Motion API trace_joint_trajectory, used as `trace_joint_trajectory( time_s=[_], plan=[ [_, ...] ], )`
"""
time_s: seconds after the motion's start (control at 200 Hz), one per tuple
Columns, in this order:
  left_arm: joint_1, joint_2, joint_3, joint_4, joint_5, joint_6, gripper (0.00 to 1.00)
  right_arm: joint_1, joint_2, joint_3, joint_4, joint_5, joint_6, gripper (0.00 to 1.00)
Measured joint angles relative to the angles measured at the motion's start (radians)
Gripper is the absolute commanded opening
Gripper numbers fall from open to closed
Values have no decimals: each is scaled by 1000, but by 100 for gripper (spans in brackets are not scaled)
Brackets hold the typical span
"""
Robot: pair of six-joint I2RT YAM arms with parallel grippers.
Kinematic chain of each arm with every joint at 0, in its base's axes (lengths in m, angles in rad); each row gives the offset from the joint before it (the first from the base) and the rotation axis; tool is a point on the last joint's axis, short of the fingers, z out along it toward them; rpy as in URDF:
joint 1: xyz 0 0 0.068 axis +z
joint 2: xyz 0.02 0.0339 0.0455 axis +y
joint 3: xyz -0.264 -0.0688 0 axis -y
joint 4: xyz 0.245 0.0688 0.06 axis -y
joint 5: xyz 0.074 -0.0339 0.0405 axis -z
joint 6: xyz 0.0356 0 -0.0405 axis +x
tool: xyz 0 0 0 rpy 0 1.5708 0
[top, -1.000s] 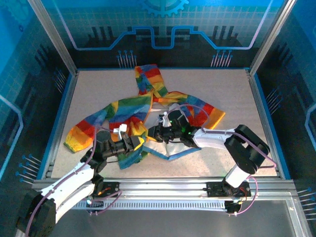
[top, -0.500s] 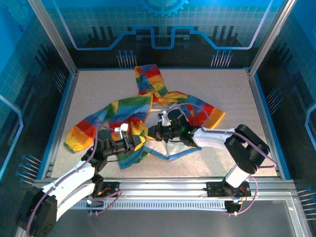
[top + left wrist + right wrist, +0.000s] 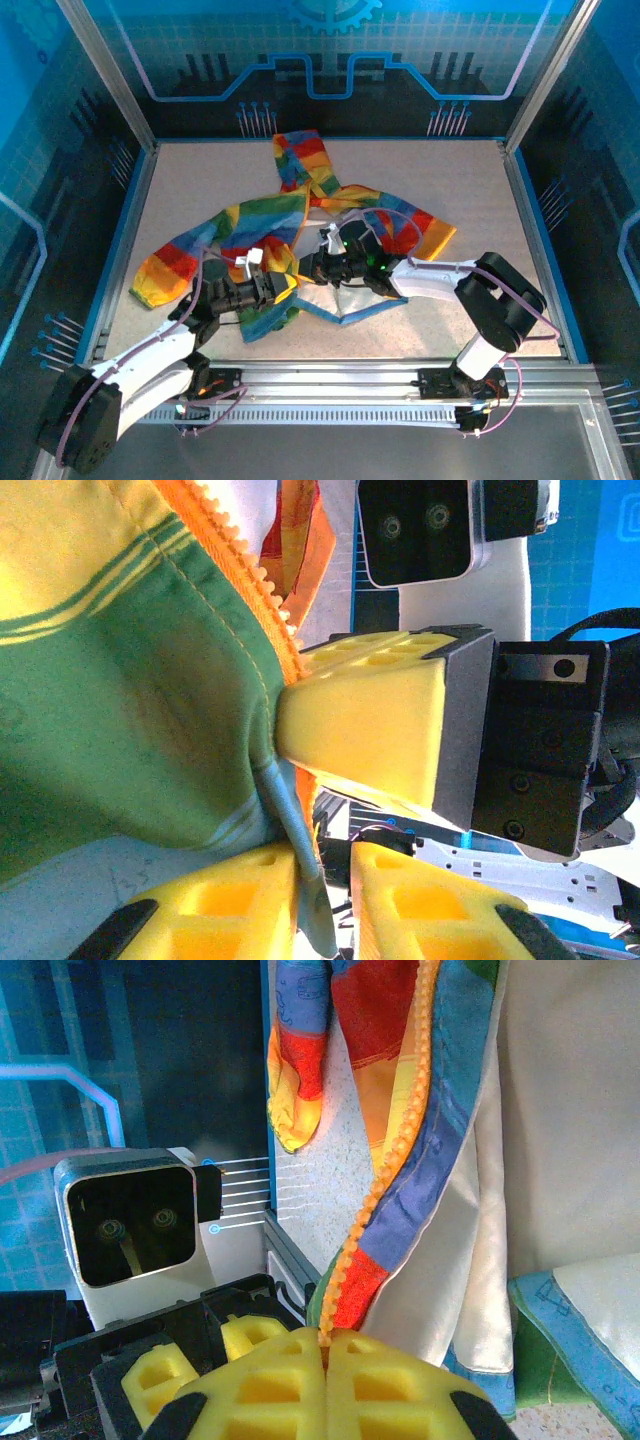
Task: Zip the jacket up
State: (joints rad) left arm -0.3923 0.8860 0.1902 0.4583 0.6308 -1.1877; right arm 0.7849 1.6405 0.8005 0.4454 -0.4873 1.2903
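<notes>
The right gripper (image 3: pixel 325 1355) is closed tight on the jacket's orange zipper (image 3: pixel 400 1140). The row of teeth runs straight down into its pads, at the near hem of the jacket (image 3: pixel 270 215). This looks like an anchoring hold, keeping that side of the zipper taut and its lower end fixed so the other side can be brought to meet it.

The left gripper (image 3: pixel 325 865) is just beside it, at the lower end of the same front edge. Its 2 fingers stand narrow with the blue hem running between them, but I cannot tell whether they pinch it. The jacket lies open and crumpled on the table (image 3: pixel 450 180), hood on its far side, sleeves spread to either side, white lining showing by the hem.

Compared with 1 second ago, the left gripper has barely moved. The right gripper and the jacket lie much as before.
</notes>
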Motion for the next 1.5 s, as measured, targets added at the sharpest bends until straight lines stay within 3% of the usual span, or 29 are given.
trace_joint_trajectory(
  time_s=[0.585, 0.81, 0.996, 1.301, 1.501],
  plan=[
    [0, 13, 0, 26, -7, -18, 24, 13, 0, -2, 9, 47, 23, 0],
    [0, 12, 0, 21, -17, -17, 31, 26, -7, -16, 19, 100, 45, 0],
    [0, -2, 0, 3, -32, -14, 27, 28, -19, -18, 19, 126, 46, 0],
    [0, -9, 0, -34, -43, -2, 31, 44, -27, -18, 11, 148, 49, 0],
    [0, -9, 0, -35, -51, 12, 22, 52, -27, -18, 10, 151, 53, 0]
  ],
)
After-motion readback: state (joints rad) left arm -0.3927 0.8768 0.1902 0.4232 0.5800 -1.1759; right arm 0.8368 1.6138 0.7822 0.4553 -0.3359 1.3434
